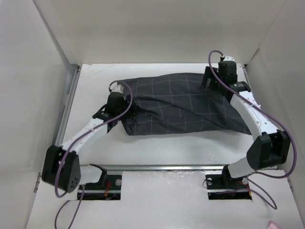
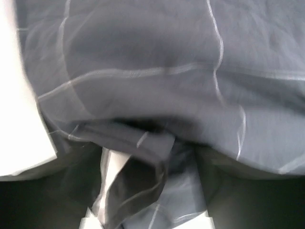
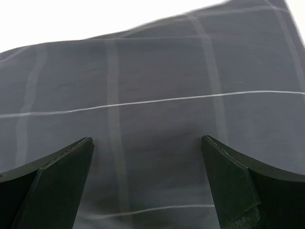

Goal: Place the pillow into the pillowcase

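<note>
Right tool point(image 3: 147, 143) over pillowcase point(image 3: 157, 86), lengthwise left-right

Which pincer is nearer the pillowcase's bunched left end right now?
Left. The left pincer sits right at that bunched end of the pillowcase; the right pincer stands open at its far right corner.

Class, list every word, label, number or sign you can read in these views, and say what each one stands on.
None can be read in any view.
The pillowcase shows only a light grid pattern, with no label in sight.
The table carries no legible marking.
</note>
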You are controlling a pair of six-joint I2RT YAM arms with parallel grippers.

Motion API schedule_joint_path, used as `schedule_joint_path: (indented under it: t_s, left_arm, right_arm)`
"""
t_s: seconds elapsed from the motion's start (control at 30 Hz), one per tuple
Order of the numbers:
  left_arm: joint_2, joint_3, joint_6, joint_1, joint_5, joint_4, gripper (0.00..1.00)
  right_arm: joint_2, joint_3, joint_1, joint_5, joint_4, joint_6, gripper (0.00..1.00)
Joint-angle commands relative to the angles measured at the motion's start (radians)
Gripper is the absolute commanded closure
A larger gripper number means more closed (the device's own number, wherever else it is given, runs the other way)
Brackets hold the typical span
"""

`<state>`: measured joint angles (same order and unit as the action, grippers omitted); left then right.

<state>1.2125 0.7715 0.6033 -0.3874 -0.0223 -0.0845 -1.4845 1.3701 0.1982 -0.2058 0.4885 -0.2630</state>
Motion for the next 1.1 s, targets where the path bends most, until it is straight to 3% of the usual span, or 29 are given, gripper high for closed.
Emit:
schedule_joint_path:
  t_s: [0.0,0.1,0.13,0.37,0.53,0.77,0.97,1.07]
  left_arm:
    - [0.106,0.136,-0.066,-0.005,0.035,0.037,0.46]
    - [0.212,0.198,-0.102,-0.005,0.045,0.052,0.97]
    - [0.255,0.240,-0.102,-0.005,0.045,0.061,1.00]
    - [0.398,0.538,-0.187,0.042,0.045,0.061,1.00]
    - [0.362,0.557,-0.215,0.074,0.068,-0.023,1.00]
    - [0.076,0.304,-0.149,0.097,0.067,-0.109,0.97]
    - [-0.232,0.016,0.016,0.097,-0.027,-0.164,1.00]
    - [-0.315,-0.143,0.105,0.097,-0.042,-0.201,1.00]
  right_arm:
    - [0.001,-0.012,-0.066,0.043,-0.073,-0.045,0.00]
    - [-0.046,-0.022,-0.092,0.106,-0.132,-0.045,0.00]
    - [-0.080,-0.022,-0.103,0.115,-0.151,-0.045,0.00]
    - [-0.265,0.156,-0.103,0.135,-0.298,0.004,0.00]
    - [-0.326,0.216,-0.103,0.146,-0.297,0.004,0.00]
    - [-0.295,0.124,-0.112,0.105,-0.288,-0.016,0.00]
    - [-0.286,0.106,-0.121,0.105,-0.245,-0.068,0.00]
    - [-0.298,0.106,-0.144,0.135,-0.232,-0.097,0.00]
